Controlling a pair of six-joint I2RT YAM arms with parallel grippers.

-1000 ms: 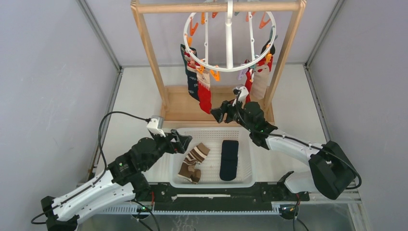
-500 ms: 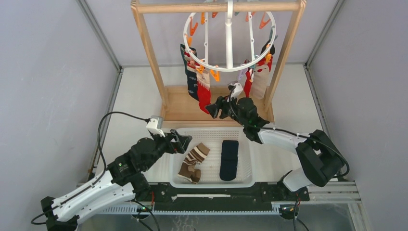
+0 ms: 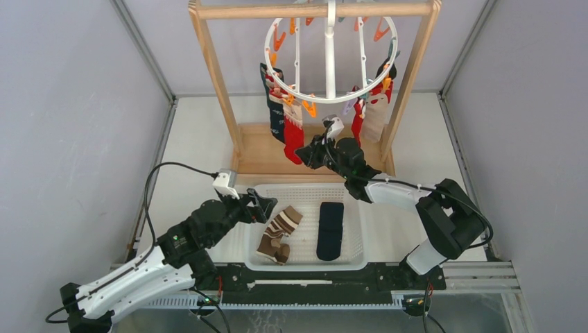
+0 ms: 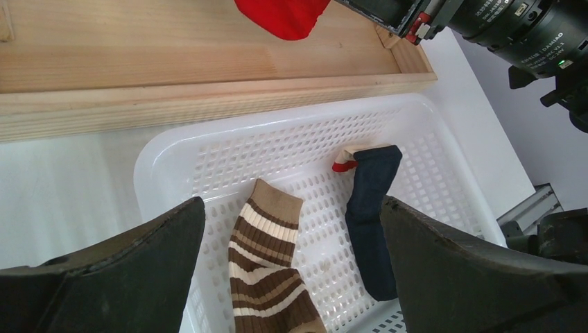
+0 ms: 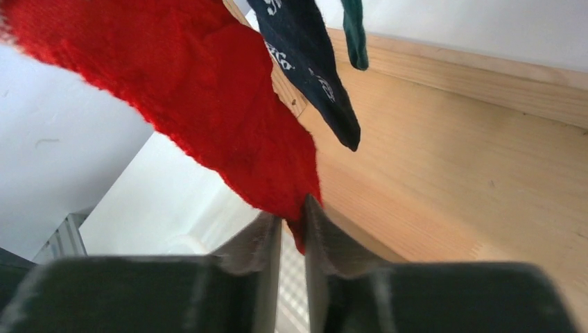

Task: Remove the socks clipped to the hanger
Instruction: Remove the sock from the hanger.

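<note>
The wooden rack (image 3: 215, 76) stands at the far side of the table. The hanger (image 3: 331, 55) hangs from its top bar: a round white ring with cross spokes and orange clips (image 3: 310, 107) along the rim. Near to me sits the white basket (image 3: 305, 266), and two socks lie flat in it already, a brown-and-cream striped sock (image 3: 279, 234) on the left and a dark sock (image 3: 331, 229) on the right, apart from each other.

On the hanger's left side the red sock (image 3: 294, 135) hangs clipped by its cuff with its toe pointing down. A navy sock (image 3: 276, 118) with white lettering hangs just to its left. On the right side hang a cream sock (image 3: 374, 114) and another red one (image 3: 358, 118).

My right gripper (image 3: 310, 154) is up at that left red sock. From the wrist, the fuzzy red toe drops straight between my fingers (image 5: 267, 232), which are pinched on its tip. So I am gripping the red sock at its lowest point while it is clipped above. The navy one dangles just beyond, untouched.

My left gripper (image 3: 267, 205) hovers over the basket's left end with its jaws spread wide, holding nothing. The striped sock lies below and between them.
</note>
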